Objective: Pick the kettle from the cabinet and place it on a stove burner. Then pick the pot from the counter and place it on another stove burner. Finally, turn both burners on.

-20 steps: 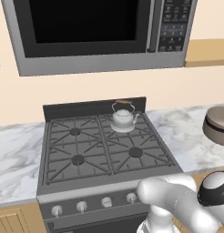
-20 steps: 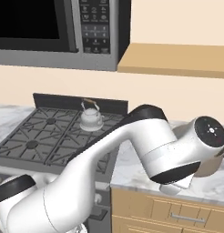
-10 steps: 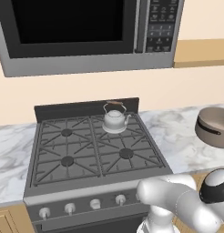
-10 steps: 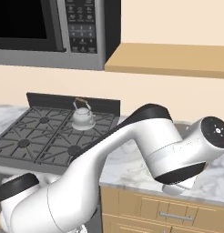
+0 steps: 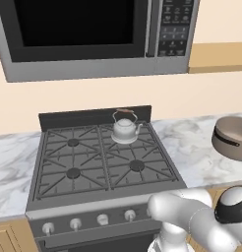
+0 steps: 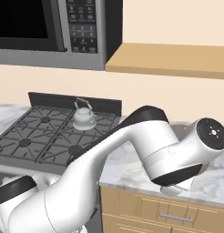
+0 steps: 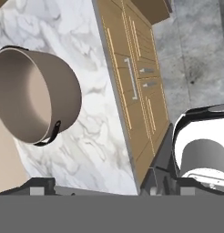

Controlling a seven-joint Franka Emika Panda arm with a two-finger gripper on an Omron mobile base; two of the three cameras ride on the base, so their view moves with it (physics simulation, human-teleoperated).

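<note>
A grey microwave [image 5: 88, 37] hangs on a cream wall [image 5: 142, 93] above the dark stove [image 5: 101, 162].

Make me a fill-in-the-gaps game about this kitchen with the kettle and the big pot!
1. The kettle sits on a burner at the ______ of the stove.
2. The pot rests on the ______ counter.
3. Above the stove hangs a grey ______.
4. The pot has nothing ______ it.

Missing words: back; marble; microwave; inside

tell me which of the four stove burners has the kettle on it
The back right burner, next to the stove's raised back panel. The kettle sits on its grate; the other three burners are bare.
</note>
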